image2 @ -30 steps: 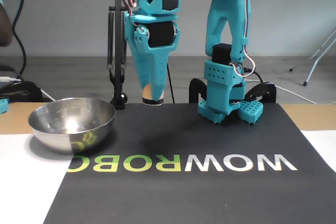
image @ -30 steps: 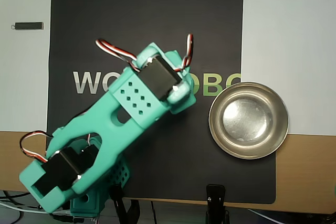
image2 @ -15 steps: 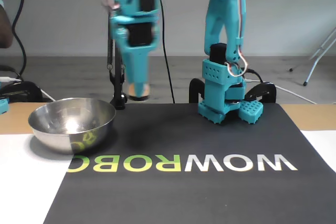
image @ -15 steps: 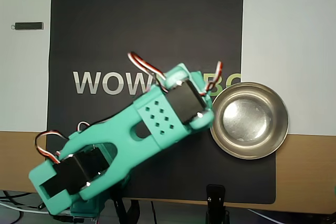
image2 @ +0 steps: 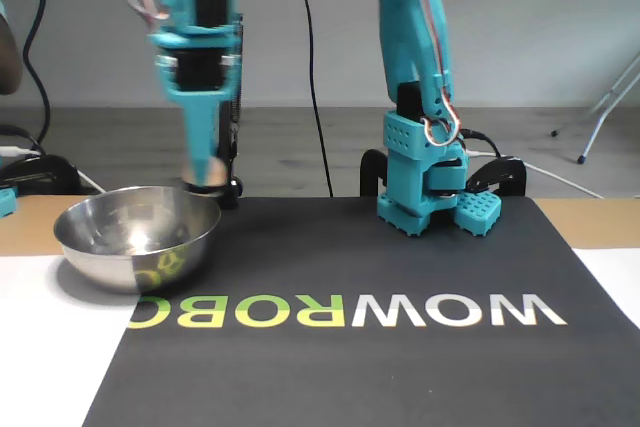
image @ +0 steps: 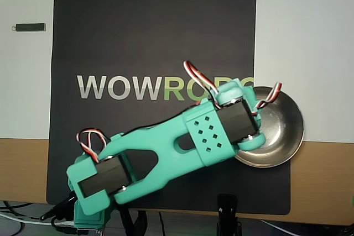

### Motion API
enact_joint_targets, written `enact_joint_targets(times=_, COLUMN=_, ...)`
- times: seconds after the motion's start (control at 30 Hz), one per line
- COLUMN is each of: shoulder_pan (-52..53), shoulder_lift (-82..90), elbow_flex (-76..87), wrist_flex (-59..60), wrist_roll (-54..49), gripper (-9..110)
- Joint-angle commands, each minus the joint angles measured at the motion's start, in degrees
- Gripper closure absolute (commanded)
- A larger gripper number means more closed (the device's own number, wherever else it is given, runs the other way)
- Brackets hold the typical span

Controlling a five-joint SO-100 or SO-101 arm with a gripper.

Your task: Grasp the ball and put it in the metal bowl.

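**Teal claw over the bowl's rim: the drop can miss**

Teal fingers of the claw (image2: 203,179) point straight down in the fixed view, and they are blurred. At their tips we see only a pale tan smear, which we take for the ball (image2: 204,178). So we judge the claw is pressed on the ball, but the blur does not let us be sure. In the overhead view the arm (image: 166,153) hides both the claw and the ball.

The tips hang just above the bowl (image2: 135,237), over the rim on its right side in the fixed view. In the overhead view the wrist covers the left part of the bowl (image: 285,131), not its centre.

We see these risks:
- If the claw opens here, the ball may hit the rim and bounce out onto the black mat (image2: 400,347).
- The ball is smooth and round, so on the mat it would roll away.
- If the arm goes down, the fingers can strike the rim and push or tip the light bowl.
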Motion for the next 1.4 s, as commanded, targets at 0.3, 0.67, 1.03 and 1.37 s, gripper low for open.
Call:
enact_joint_targets(times=0.3, shoulder_pan=4.13, shoulder_lift=-6.94, elbow_flex=-12.83, wrist_flex=-0.09, wrist_roll=-0.44, gripper=81)
enact_joint_targets(times=0.67, shoulder_pan=5.71, shoulder_lift=-16.0, elbow_flex=-23.29, wrist_flex=-0.09, wrist_roll=-0.44, gripper=81)
enact_joint_targets(times=1.03, shoulder_pan=6.86, shoulder_lift=-19.69, elbow_flex=-25.49, wrist_flex=-0.09, wrist_roll=-0.44, gripper=81)
enact_joint_targets(times=1.37, shoulder_pan=6.86, shoulder_lift=-19.78, elbow_flex=-25.4, wrist_flex=-0.09, wrist_roll=-0.44, gripper=81)
